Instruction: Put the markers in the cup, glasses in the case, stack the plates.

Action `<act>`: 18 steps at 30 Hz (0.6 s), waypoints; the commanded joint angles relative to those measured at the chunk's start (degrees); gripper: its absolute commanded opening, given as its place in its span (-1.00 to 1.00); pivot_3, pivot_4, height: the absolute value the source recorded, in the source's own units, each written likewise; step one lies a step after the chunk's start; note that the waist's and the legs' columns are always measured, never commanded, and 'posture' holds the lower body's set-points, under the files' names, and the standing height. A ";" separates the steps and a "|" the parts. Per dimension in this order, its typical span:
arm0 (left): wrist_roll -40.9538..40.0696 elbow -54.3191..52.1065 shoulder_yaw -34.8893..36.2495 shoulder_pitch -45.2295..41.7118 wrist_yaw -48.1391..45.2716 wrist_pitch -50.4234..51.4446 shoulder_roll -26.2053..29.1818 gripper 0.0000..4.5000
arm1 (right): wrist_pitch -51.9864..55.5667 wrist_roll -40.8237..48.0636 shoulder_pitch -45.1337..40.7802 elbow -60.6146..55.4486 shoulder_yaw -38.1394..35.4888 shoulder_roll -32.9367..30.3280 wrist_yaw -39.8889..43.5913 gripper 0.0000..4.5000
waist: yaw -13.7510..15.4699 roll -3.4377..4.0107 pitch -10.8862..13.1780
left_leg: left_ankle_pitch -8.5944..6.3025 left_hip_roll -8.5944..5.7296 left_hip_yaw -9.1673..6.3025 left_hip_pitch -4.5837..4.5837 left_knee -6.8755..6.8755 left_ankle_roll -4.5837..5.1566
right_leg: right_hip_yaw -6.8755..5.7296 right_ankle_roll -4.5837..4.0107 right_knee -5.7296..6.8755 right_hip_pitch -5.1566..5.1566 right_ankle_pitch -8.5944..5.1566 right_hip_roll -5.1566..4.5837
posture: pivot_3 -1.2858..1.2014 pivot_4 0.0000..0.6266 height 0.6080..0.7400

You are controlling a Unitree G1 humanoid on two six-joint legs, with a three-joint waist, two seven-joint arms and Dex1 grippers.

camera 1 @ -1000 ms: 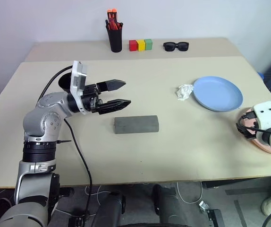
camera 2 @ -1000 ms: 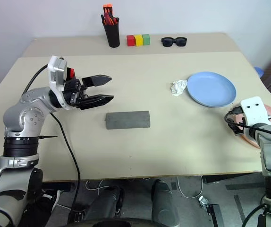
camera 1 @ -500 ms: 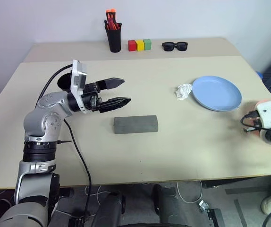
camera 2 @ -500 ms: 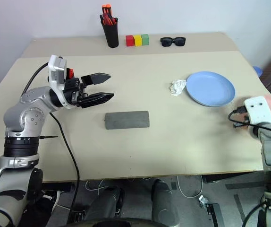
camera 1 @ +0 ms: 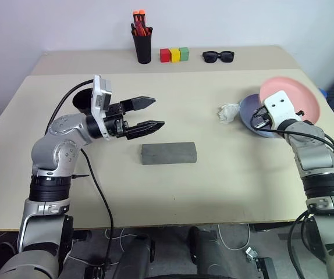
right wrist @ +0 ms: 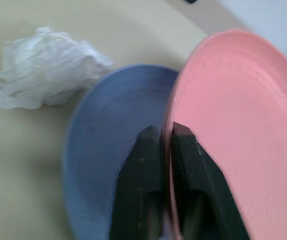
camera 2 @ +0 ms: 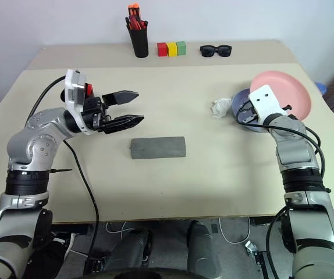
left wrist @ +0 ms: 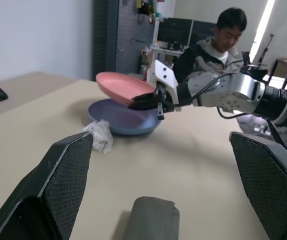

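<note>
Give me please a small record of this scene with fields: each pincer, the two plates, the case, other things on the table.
left pincer: open, holds nothing, above the table beside the cup
right pincer: shut on the pink plate's rim
pink plate: lifted, tilted, partly over the blue plate
blue plate: flat on the table
case: closed, mid-table
tissue: crumpled, beside the blue plate
far side: pen holder, three blocks, sunglasses
stack: not yet done
</note>
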 commanded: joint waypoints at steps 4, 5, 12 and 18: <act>-2.20 -4.07 1.69 0.79 2.17 0.87 0.94 1.00 | -1.48 2.29 -1.49 -0.32 -1.44 1.05 3.06 0.56 | -0.19 0.01 0.00 | 0.00 0.01 0.00 0.02 0.00 0.00 | 0.00 0.00 0.03 -0.01 0.00 0.02 | 0.03 -0.52 1.00; -2.29 -4.17 1.58 0.83 2.33 0.90 0.98 1.00 | -1.51 2.43 -1.76 -0.56 -1.56 1.28 3.19 0.78 | -0.19 0.01 0.00 | 0.00 0.01 0.00 0.02 0.00 0.00 | 0.00 -0.01 0.03 -0.01 0.00 0.02 | 0.03 -0.52 1.00; -2.81 -4.46 0.83 0.04 3.70 1.38 0.61 1.00 | -2.01 3.46 -6.59 1.72 -0.69 6.27 2.54 0.99 | -0.45 0.01 0.01 | 0.00 0.04 0.01 0.04 -0.01 0.00 | 0.00 -0.02 0.06 -0.03 0.02 0.05 | 0.03 -0.52 1.00; -2.97 -4.90 0.53 -0.34 4.30 1.54 0.88 1.00 | -7.16 1.03 -10.40 10.38 1.43 9.83 1.10 0.99 | -0.16 0.01 0.01 | 0.00 0.02 -0.01 0.02 -0.01 0.00 | 0.00 -0.03 0.07 -0.04 0.02 0.05 | 0.03 -0.52 1.00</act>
